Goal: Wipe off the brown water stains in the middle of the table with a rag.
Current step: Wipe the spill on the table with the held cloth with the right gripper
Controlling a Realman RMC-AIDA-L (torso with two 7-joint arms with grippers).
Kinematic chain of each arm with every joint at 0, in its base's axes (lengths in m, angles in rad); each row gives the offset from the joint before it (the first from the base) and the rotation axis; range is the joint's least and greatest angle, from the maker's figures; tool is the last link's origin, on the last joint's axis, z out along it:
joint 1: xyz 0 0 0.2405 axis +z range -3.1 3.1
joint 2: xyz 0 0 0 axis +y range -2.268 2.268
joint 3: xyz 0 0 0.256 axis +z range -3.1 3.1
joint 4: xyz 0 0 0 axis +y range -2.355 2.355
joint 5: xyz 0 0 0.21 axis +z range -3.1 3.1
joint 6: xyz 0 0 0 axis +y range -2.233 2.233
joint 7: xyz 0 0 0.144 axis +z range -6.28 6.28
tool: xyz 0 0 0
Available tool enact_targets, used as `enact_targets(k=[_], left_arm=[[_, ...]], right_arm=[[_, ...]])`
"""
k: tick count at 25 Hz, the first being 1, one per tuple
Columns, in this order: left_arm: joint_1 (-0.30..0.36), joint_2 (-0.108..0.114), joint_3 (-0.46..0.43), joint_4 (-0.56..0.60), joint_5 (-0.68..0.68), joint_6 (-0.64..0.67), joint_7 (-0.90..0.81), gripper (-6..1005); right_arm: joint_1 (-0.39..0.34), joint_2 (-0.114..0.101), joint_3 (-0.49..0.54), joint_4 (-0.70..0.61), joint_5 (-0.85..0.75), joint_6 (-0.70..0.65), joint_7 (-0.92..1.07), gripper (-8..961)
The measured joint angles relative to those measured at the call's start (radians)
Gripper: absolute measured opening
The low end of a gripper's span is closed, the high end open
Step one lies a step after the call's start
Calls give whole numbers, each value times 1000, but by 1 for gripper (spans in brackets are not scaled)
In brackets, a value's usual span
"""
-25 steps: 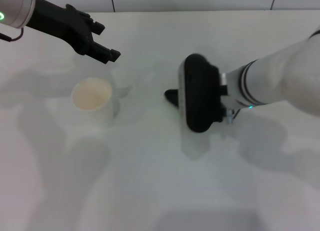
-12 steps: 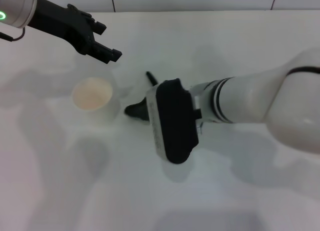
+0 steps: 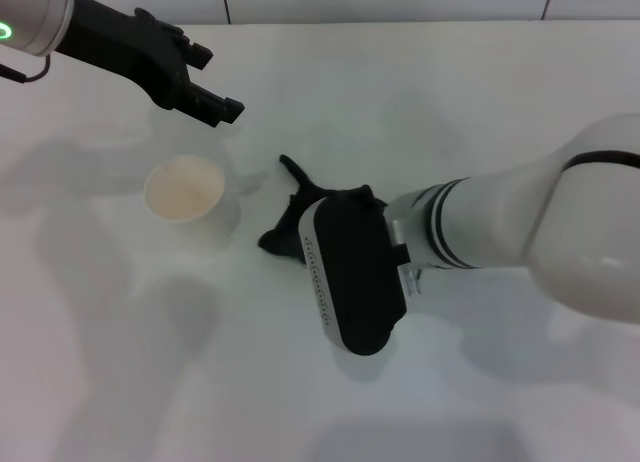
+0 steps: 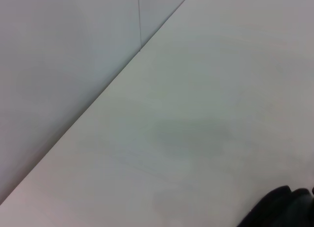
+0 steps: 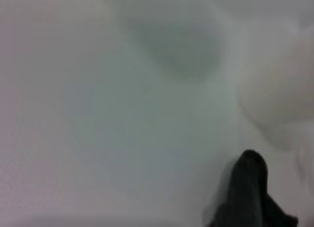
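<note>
The dark rag lies bunched on the white table near its middle, just right of the cup. My right gripper is pressed down on the rag, hidden under the arm's black wrist block; the rag moves along with it. In the right wrist view, a dark fold of the rag shows on the tabletop. No brown water stains show in any view. My left gripper hangs open and empty above the table at the back left.
A cream-tinted white cup stands upright just left of the rag, blurred in the right wrist view. A tiled wall runs along the table's far edge.
My right arm has swept left across the middle of the table with the rag, then a little toward the front. The rag now spreads out next to the cup. The left arm has not moved.
</note>
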Motion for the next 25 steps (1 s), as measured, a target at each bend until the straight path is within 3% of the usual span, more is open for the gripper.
enact_targets(k=[5,11,15,19,25], left_arm=[[5,0,0,-5,0,1,0,862],[7,0,0,-7,2,1,0,862],[4,0,0,-8,3,1,0,862],[1,0,0,-8,9,-1,0,862],[-4,0,0,-1,10,-7,0,862]], right_arm=[[-32,-3,17,-54,-12,-110,-2,87],[-142,-5,98,-167,-116,-269,-11,82],[-179,-6,138,-200,-152,-319,-11,79],[-191,-6,160,-210,-148,-300,-11,79],[-167,-1,146,-170,-139,-138,-2,79]])
